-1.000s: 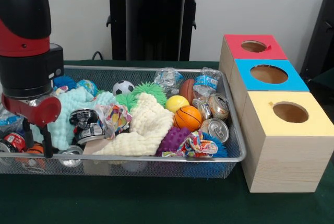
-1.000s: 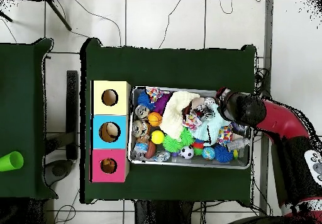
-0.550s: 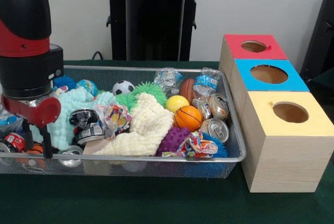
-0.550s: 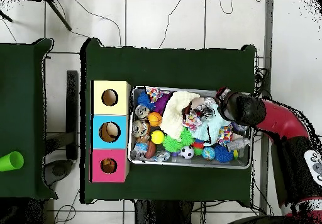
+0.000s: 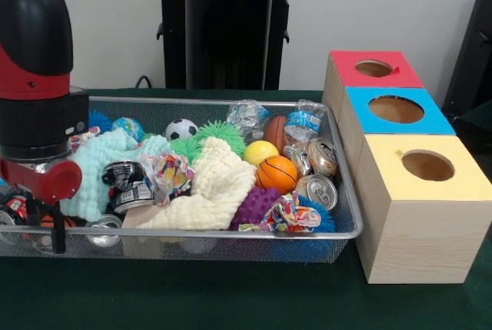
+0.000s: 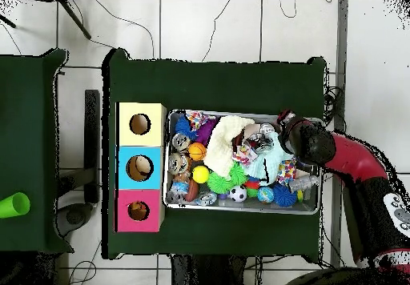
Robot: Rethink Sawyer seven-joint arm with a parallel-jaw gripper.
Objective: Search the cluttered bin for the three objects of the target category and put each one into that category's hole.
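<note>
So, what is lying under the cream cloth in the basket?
The purple spiky ball shows at the edge of the cream cloth; anything deeper under it is covered.

The scene is lit evenly and fairly brightly from above. Only soft shadows are cast under the wire bin (image 5: 338, 231) and beside the wooden boxes (image 5: 415, 215). Small highlights are seen on the crushed cans (image 5: 317, 188). Fine detail is smeared slightly throughout.

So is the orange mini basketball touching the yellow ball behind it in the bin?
Touching, as far as the front view shows: the basketball overlaps the lower right edge of the yellow ball with no gap between them. The overhead view also shows them adjacent.
</note>
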